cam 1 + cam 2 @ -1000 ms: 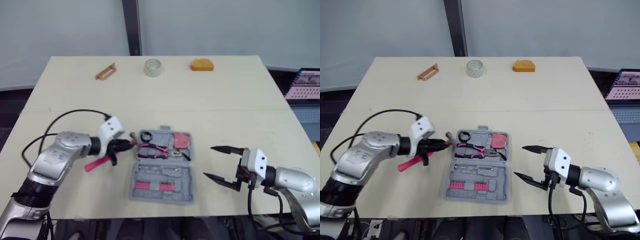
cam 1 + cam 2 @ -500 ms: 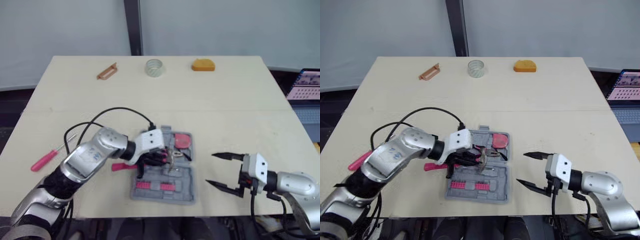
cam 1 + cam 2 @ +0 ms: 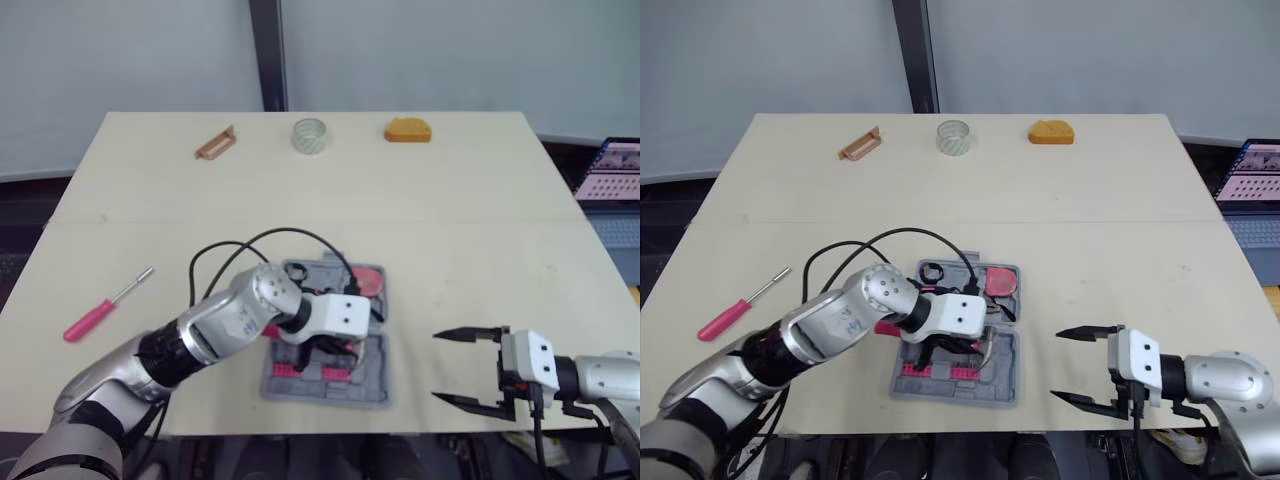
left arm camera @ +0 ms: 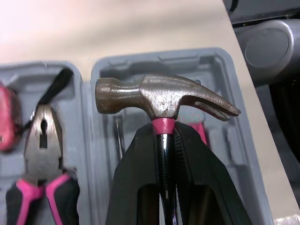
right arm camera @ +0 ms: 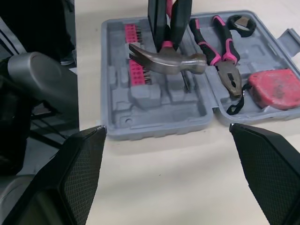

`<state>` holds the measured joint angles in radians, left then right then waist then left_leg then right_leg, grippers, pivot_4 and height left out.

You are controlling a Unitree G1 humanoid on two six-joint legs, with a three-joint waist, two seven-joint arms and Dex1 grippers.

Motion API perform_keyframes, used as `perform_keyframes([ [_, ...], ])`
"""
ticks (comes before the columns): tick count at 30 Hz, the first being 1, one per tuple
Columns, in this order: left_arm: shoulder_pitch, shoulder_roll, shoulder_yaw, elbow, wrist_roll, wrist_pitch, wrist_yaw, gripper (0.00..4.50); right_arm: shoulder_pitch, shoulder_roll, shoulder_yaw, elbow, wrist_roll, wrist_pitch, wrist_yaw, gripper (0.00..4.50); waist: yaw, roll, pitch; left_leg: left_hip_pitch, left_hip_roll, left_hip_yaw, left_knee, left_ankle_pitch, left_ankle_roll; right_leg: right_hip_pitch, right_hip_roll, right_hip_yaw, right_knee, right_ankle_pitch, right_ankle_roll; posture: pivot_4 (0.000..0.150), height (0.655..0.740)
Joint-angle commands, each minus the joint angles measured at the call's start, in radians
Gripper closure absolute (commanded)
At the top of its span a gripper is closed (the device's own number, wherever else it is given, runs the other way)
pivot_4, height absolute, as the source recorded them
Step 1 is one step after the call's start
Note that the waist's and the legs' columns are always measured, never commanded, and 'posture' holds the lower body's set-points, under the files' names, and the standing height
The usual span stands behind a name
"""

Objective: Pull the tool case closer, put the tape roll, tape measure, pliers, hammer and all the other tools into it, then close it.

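1. steel-headed and pink-necked, the hammer [image 4: 159, 96] hangs over the open tool case [image 5: 159, 117], pinched just under its head by the left gripper [image 4: 165, 136], whose two black fingers are clamped on the handle.
2. we read the grip so close to the head as a way to steer the heavy end. the head lies crosswise above the nearer half of the case, over the grey moulded recesses beside the pink bits [image 5: 131, 33]; we cannot tell whether it touches the tray.
3. the pliers [image 4: 42, 140] already lie in the far half, beside a red rounded item [image 3: 1002, 280] and a black loop [image 5: 241, 22], so we judge the packing partly done.
4. the right gripper [image 3: 1060, 365] waits off the case's right side, near the front edge of the table [image 3: 1090, 220], fingers spread wide and holding nothing. we judge it is parked clear of the left arm's work.
5. well apart from the case, a pink-handled screwdriver [image 3: 745, 303] lies near the table's left edge. the tape roll [image 3: 952, 137], an orange object [image 3: 1051, 132] and a brown one [image 3: 860, 145] sit along the far edge; the hammer and the screwdriver are yet to be packed before the case can close.
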<state>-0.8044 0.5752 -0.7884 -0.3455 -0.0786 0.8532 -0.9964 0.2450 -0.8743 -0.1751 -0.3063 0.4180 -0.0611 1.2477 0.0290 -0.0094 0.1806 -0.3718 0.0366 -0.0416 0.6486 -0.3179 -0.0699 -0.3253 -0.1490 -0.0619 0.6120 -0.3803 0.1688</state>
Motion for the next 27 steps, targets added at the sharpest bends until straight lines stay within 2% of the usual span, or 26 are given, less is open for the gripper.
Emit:
perform_keyframes([
  [1,-0.023,-0.026,-0.013,-0.031,0.021,0.058,0.006,4.47,0.000,-0.012,-0.039,-0.002,0.025,-0.017,0.021,0.00,-0.002,0.000,0.000,0.000,0.000,0.000,0.000,0.000,0.000,0.000,0.000,0.000,0.000,0.000,0.000,0.150,0.7400],
  [11,-0.072,-0.116,-0.077,-0.007,0.056,0.208,0.066,4.47,-0.022,-0.009,-0.020,-0.007,0.012,-0.011,0.004,0.00,0.000,0.000,0.000,0.000,0.000,0.000,0.001,0.000,0.000,0.000,0.000,0.000,0.000,0.000,0.000,0.150,0.7400],
  [27,-0.114,-0.204,-0.151,0.074,0.056,0.256,0.112,4.47,0.007,-0.004,-0.029,-0.035,0.001,-0.006,-0.030,0.00,0.000,0.000,0.000,0.000,0.000,0.000,0.001,0.000,0.000,0.000,0.000,0.000,0.000,0.000,0.000,0.150,0.7400],
])
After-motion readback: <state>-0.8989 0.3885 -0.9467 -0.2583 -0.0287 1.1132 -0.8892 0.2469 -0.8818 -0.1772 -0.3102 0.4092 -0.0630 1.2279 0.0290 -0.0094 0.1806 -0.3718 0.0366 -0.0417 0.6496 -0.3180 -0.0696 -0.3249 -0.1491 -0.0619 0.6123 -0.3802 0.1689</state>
